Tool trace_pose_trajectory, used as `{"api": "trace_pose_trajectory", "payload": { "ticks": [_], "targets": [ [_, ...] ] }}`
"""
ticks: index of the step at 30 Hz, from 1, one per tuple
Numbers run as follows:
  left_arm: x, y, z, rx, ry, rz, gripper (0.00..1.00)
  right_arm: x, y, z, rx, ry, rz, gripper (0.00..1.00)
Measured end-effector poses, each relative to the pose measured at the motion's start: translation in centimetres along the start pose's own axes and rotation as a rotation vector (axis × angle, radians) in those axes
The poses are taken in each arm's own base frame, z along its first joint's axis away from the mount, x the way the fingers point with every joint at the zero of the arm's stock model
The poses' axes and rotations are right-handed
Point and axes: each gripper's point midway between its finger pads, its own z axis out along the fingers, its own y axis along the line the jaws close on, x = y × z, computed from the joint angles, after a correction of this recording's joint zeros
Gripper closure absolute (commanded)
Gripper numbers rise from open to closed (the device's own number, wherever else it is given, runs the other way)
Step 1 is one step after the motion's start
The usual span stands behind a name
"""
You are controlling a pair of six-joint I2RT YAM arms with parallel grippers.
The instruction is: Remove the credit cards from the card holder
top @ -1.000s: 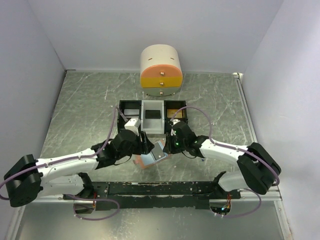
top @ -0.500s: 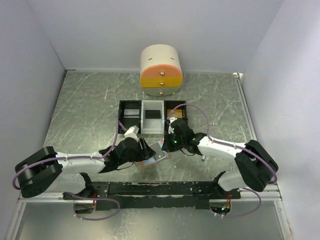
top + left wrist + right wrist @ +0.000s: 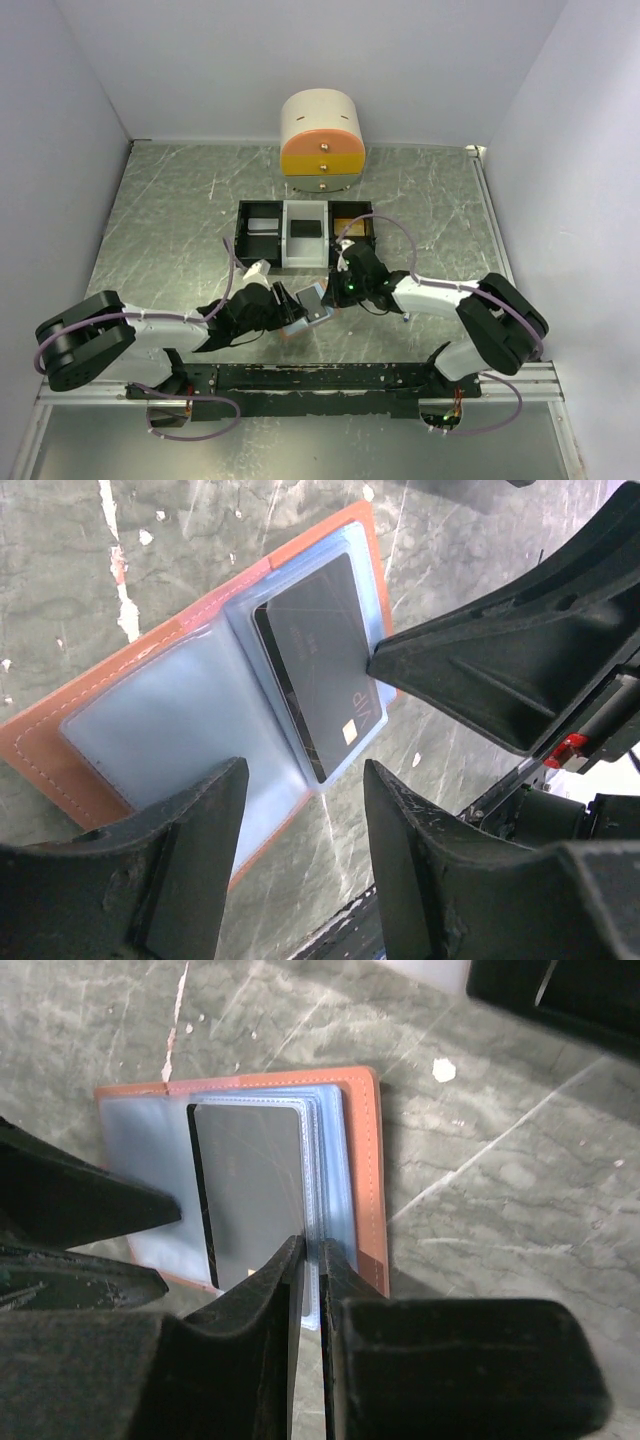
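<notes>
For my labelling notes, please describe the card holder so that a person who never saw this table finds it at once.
Find the row of black-and-white trays in the middle of the table; just on its near side lies the open card holder. Only it is flat tan-brown leather, with pale blue sleeves and a dark grey card inside.
</notes>
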Motion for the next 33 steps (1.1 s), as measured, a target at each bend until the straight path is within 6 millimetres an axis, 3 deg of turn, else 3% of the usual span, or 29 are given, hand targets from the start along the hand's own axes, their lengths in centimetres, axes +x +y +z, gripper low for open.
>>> {"api": "trace_pose_trajectory", "payload": {
  "ticks": [7,15,21,29,33],
  "targets": [
    [0.0,0.0,-0.1,0.007,-0.004,-0.014,0.52,1.4,0.6,-0.4,-0.077,-0.04,0.099,0.89],
    [0.0,0.1,-0.1,0.004,-0.003,-0.016,0.58,1.8,0.5,-0.7,-0.069,-0.041,0.149,0.89],
    [0.4,0.4,0.3,-0.009,0.011,0.0,0.69,1.8,0.7,-0.7,-0.076,-0.036,0.158,0.89],
    [0.8,0.3,0.7,0.008,0.032,0.032,0.77,1.8,0.7,-0.7,-0.073,-0.028,0.16,0.88],
    [0.6,-0.1,0.7,0.026,0.024,0.045,0.75,1.6,0.6,-0.7,-0.059,-0.021,0.15,0.86]
  ]
}}
